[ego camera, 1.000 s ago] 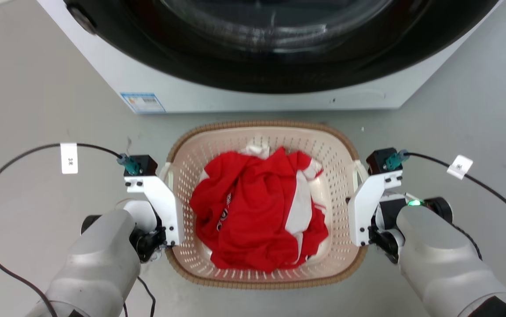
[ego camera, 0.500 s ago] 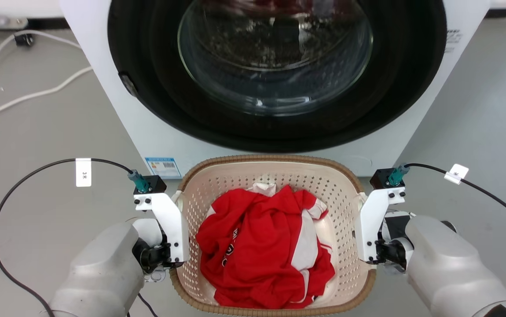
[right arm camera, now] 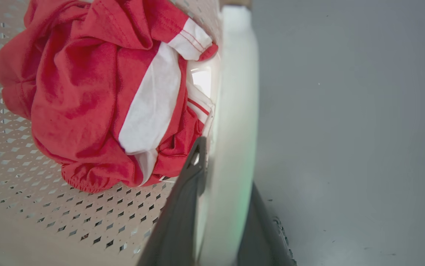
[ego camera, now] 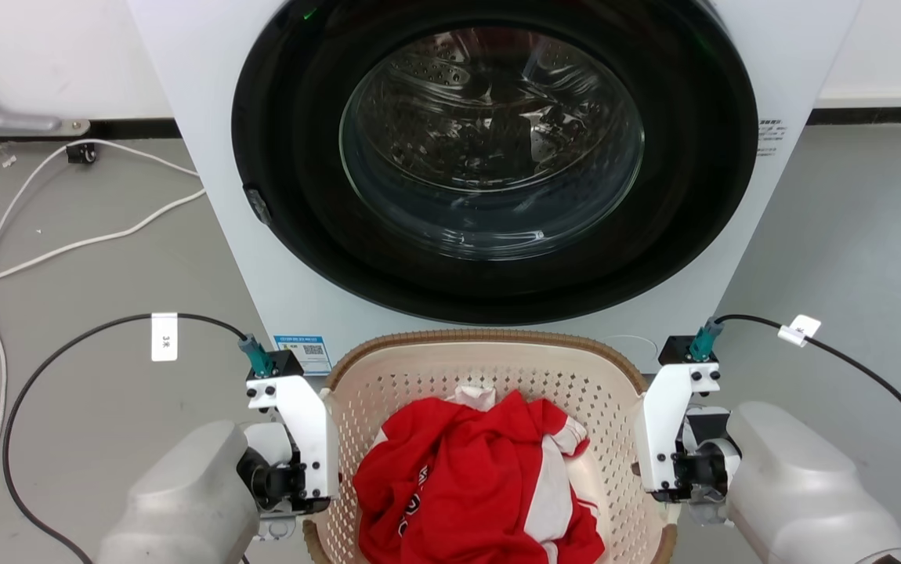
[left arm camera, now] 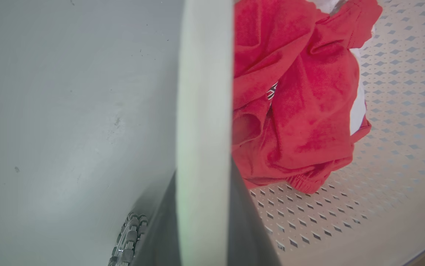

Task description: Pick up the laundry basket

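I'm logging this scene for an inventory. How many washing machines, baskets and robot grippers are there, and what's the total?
washing machine: 1
laundry basket: 1
grippers: 2 (left gripper, right gripper)
Total: 4

Basket: cream perforated plastic laundry basket [ego camera: 435, 376], smooth, faint sheen, punched all over with small holes.
Rim: brown woven-look rim [ego camera: 482, 337], ribbed, matt, moulded like wicker.
Handle: white plastic side handle [left arm camera: 203, 92], smooth, softly glossy.
Clothing: red and white cloth garment [ego camera: 482, 486], soft, matt, crumpled, stitched hems.
Machine: white washing machine [ego camera: 200, 47], smooth satin panel.
Door: black round door ring [ego camera: 701, 196], high gloss; clear glass bowl [ego camera: 490, 141], reflective.
Floor: grey floor [ego camera: 873, 235], smooth, dull, lightly speckled.
Fingers: left gripper [left arm camera: 203, 173] and right gripper [right arm camera: 221, 166], dark fingers [right arm camera: 175, 221], matt, plastic-looking.
Forearm: pale grey forearm shell [ego camera: 184, 501], smooth, satin.
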Tool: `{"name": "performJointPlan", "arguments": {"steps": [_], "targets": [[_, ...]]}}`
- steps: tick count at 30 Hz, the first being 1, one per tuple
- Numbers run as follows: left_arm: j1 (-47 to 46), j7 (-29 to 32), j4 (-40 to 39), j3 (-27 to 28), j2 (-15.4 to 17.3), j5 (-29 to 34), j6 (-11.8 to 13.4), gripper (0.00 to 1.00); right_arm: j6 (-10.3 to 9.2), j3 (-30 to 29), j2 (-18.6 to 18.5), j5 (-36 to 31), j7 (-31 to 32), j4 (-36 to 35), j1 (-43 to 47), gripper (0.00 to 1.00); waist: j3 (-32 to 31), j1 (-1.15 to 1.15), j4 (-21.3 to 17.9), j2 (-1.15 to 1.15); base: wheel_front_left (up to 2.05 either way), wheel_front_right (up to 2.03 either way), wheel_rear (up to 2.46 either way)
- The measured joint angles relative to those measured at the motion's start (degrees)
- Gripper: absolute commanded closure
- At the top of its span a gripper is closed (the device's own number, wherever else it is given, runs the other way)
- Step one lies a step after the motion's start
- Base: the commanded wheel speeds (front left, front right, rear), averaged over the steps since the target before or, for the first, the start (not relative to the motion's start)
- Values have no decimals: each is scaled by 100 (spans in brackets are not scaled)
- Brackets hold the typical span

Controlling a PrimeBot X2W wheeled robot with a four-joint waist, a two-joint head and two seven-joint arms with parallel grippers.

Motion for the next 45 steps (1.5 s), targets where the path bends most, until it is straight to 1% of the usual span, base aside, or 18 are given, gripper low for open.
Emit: {"name": "performJointPlan", "arguments": {"steps": [7, 15, 45], "targets": [[173, 132, 52, -77, -48, -122, 0, 100, 0, 42, 9, 107, 204, 75, 147, 100, -164, 0, -39, 0, 0, 0, 0], [307, 129, 73, -176, -92, -186, 1, 100, 0, 83, 8, 172, 220, 115, 276, 100, -312, 1, -42, 0, 0, 0, 0], [311, 69, 54, -410, -77, -430, 7, 100, 0, 282, 11, 359, 192, 162, 262, 100, -262, 1, -44, 0, 0, 0, 0]]}}
